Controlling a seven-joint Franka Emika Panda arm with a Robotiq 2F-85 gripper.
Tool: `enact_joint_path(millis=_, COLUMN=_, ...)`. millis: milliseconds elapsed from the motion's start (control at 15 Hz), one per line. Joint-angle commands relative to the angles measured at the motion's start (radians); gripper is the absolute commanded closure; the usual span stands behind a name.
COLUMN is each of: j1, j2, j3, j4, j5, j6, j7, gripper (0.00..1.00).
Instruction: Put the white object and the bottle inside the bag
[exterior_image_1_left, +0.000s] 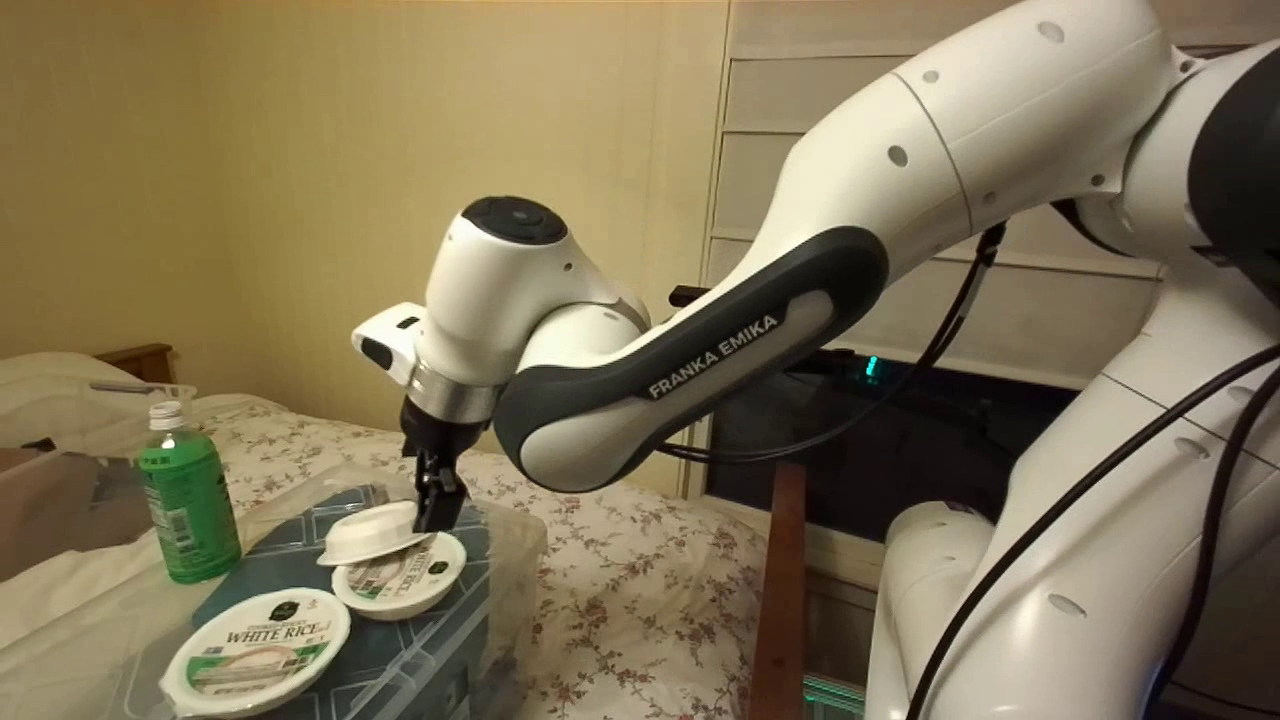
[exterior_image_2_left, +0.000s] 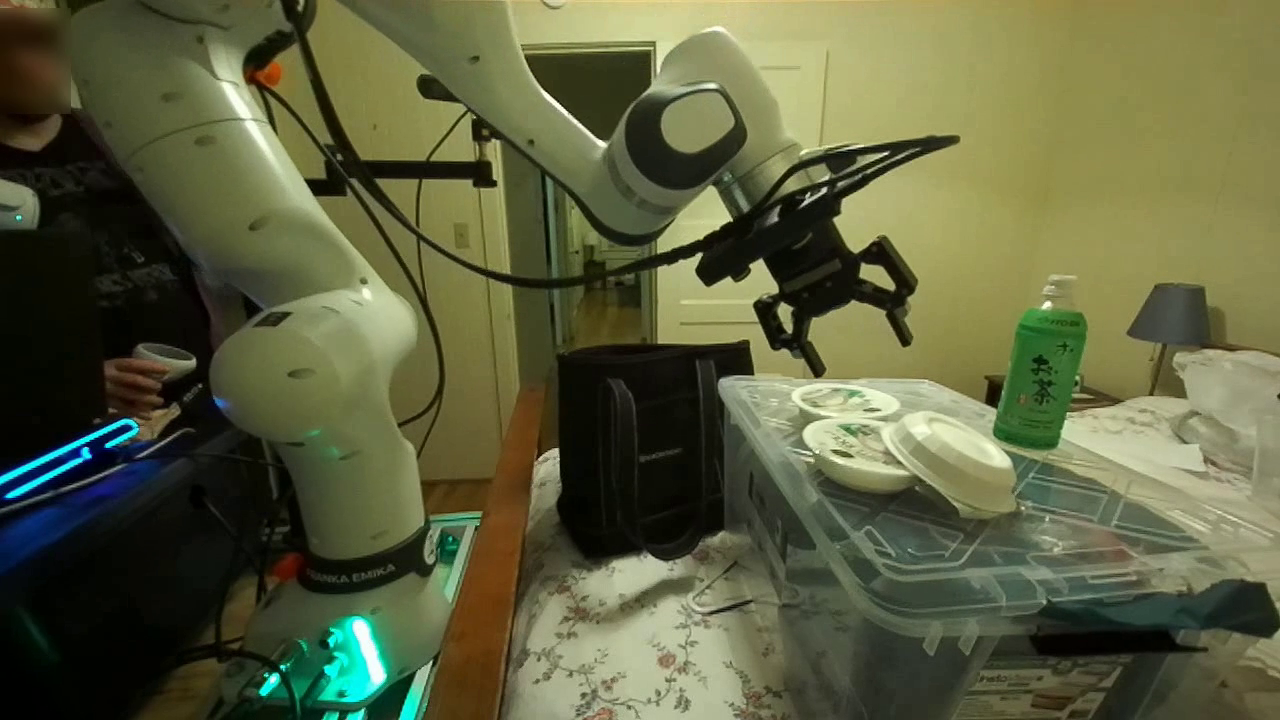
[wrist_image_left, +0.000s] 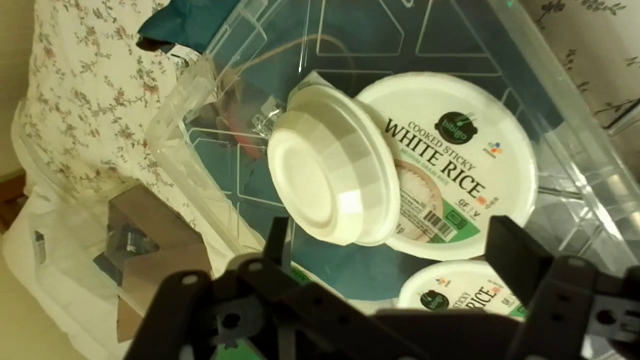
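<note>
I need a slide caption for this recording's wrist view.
Open gripper over a clear bin lid, where an upside-down white tub leans on a labelled white rice tub.

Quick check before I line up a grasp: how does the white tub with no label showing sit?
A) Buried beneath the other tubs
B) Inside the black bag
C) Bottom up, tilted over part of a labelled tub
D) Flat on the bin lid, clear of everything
C: the wrist view shows the overturned tub with its plain base exposed and its rim overlapping a labelled tub, and it slants in both exterior views.
</note>
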Motion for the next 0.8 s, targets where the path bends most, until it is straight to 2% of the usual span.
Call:
enact_joint_path(millis=0, j1=-0.064, j2=0.096, j3=0.032, j4=0.015, j5=-0.118, j6=0.098, j7=0.065, gripper=0.00)
enact_joint_path(millis=267, j1=-0.095, j2=0.175, j3=0.043, j4=0.043, j5=-0.235, j6=0.169, j7=0.116, gripper=0.00)
enact_joint_path(millis=600, j1=-0.102, j2=0.245, j3=0.060, j4=0.077, j5=-0.303, j6=0.183, j7=0.158, gripper=0.00)
enact_joint_path(millis=733, j1=-0.118, j2=0.261, j3=0.067, j4=0.098, j5=-0.379, j6=0.181, j7=0.213, gripper=0.00)
